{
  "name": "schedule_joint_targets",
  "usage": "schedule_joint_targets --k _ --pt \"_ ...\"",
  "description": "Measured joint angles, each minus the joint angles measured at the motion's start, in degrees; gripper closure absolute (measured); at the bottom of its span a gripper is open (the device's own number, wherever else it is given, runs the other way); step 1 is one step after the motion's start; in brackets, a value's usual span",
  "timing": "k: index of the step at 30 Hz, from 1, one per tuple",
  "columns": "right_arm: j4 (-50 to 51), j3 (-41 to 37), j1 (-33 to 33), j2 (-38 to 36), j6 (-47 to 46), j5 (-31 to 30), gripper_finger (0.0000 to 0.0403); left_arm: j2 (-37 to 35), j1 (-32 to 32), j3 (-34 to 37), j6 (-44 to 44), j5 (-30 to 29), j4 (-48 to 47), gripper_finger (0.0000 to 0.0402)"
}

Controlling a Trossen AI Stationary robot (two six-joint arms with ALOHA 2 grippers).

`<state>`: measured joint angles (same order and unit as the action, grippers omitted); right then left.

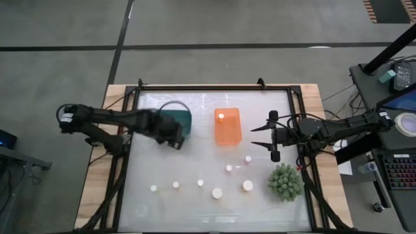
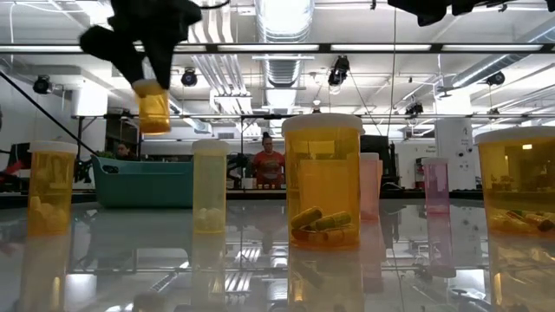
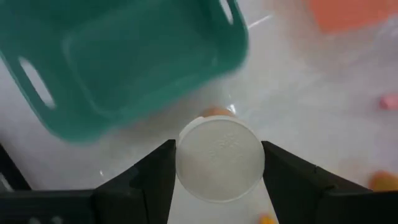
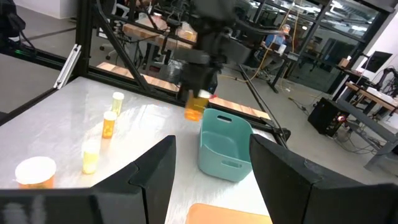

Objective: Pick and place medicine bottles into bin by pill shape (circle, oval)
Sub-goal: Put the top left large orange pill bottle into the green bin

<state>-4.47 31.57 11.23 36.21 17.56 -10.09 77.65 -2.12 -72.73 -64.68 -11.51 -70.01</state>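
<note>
No readable text, label, brand, number or sign showing in any view. Bottle cap [image 3: 220, 158] at lower centre of left wrist view showing faint raised marks, too blurred to read. Bottles [image 2: 322, 178] across low view showing no legible labels. Monitor and keyboard at right edge of high view too small to read.
</note>
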Motion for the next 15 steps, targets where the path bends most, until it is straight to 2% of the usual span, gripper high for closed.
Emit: schedule_joint_targets --k 8,15 --pt "1.04 0.02 0.01 -0.02 0.29 -0.04 0.0207 0.0 14.04 1.72 14.65 -0.13 0.46 0.021" --pt "1.1 0.02 0.01 -0.04 0.47 -0.07 0.0207 0.0 22.05 4.67 21.02 -0.52 2.56 0.021"
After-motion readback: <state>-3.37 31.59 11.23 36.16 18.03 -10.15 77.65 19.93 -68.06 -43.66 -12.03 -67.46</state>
